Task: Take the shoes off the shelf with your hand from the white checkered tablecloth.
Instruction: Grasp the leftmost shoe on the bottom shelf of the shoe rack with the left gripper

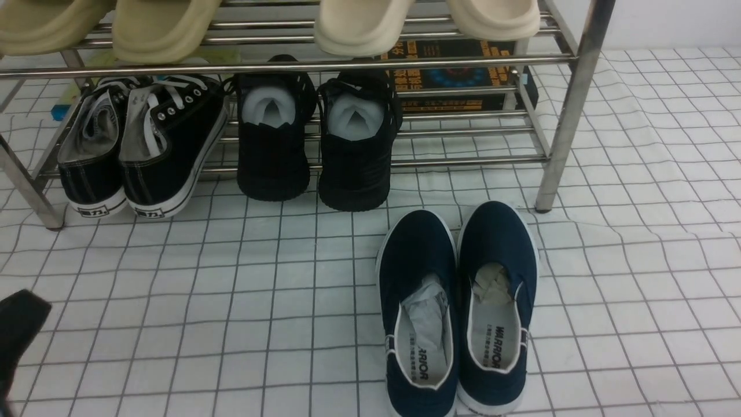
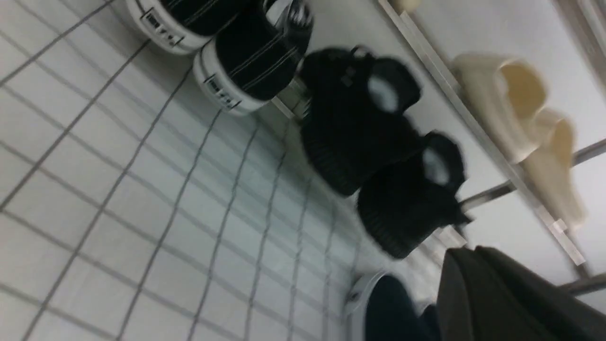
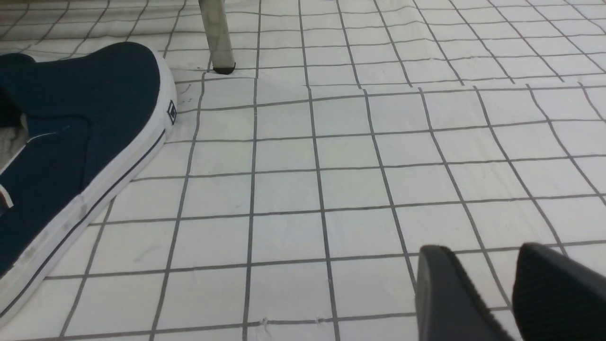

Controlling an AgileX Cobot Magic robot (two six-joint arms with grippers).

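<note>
The shoes [image 1: 139,147] sit heels-out on the lower tier of the shelf [image 1: 570,87], at the left of the front view, ungripped, so this looks like the approach step. The left end effector [image 1: 20,324] is only a dark shape in that frame's lower left corner, well apart from them, and its fingers are shut. The right end effector [image 3: 478,255] hangs over the white checkered tablecloth [image 1: 231,301], fingers slightly apart, empty. Next, I judge, the left one must travel toward a heel, spread, and stay below the upper bar.
</note>
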